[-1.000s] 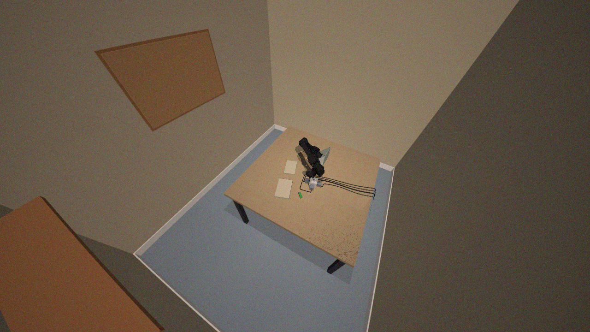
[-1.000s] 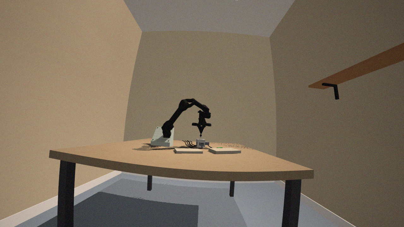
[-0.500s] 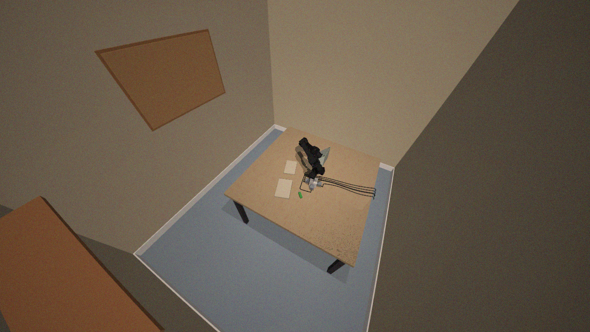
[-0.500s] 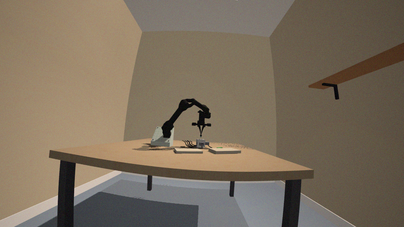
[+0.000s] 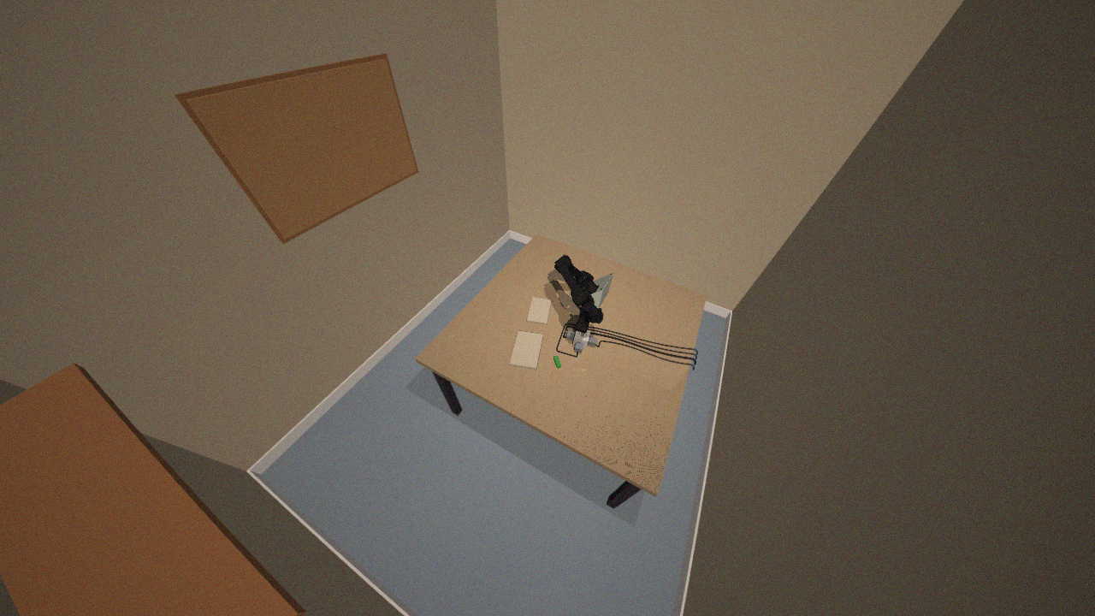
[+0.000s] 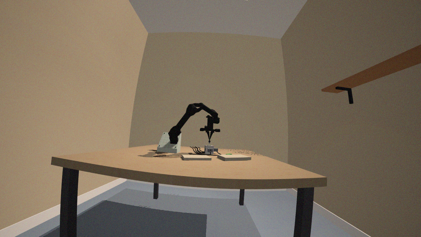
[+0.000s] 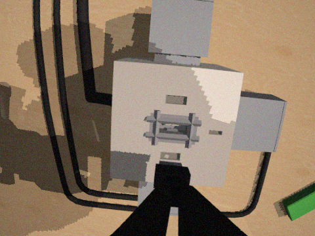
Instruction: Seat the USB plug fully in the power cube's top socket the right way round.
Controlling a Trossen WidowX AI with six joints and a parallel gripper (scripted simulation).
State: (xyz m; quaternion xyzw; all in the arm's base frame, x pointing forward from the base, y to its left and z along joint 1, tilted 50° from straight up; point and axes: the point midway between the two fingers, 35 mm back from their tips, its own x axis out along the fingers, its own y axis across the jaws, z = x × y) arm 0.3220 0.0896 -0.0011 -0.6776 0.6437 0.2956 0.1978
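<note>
Counts: one power cube (image 7: pixel 175 122) on the counter (image 6: pixel 188 169), three grey side plugs (image 7: pixel 181 26), two pale pads (image 5: pixel 526 348), one green block (image 7: pixel 299 201), several black cables (image 5: pixel 650 348). Fingers were nearly closed, holding nothing above the cube's near edge. Wrist view alone showed the top socket (image 7: pixel 172 128); exterior view showed the fingers raised above the cube.

Two flat pads (image 6: pixel 196 157) (image 6: pixel 234 157), green block (image 7: pixel 300 202) on table (image 6: pixel 164 173)
</note>
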